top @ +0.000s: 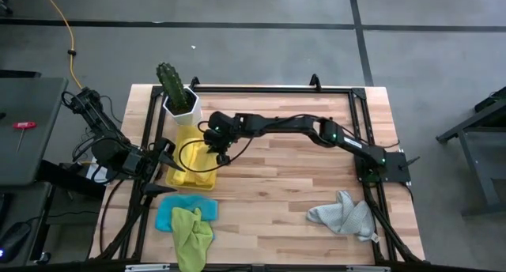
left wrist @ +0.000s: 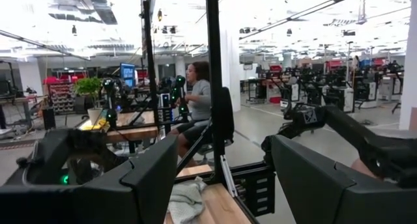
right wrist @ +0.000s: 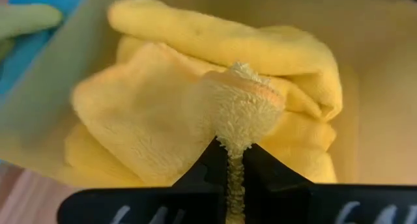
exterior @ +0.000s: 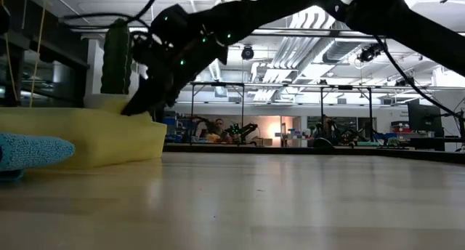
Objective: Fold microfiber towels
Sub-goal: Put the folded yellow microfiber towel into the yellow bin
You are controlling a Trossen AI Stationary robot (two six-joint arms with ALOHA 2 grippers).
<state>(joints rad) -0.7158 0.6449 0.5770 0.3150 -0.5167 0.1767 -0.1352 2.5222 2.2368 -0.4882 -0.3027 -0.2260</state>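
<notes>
Right now our right hand (right wrist: pixel 236 160) is pinched shut on a tuft of a soft bright yellow microfiber towel (right wrist: pixel 195 113), which lies bunched with others in the translucent yellow plastic tray (top: pixel 175 177) at centre left of the high view. Our left hand (top: pixel 166 153) waits part open just left of that tray, holding nothing. A lime green towel (top: pixel 192 234) and a light blue towel (top: pixel 168 215) sit lower left on the wooden bench (top: pixel 292 185); a grey towel (top: pixel 344 215) lies lower right. We judge the cloth light, limp and clingy; a corner would serve better than this mid-fold pinch.
</notes>
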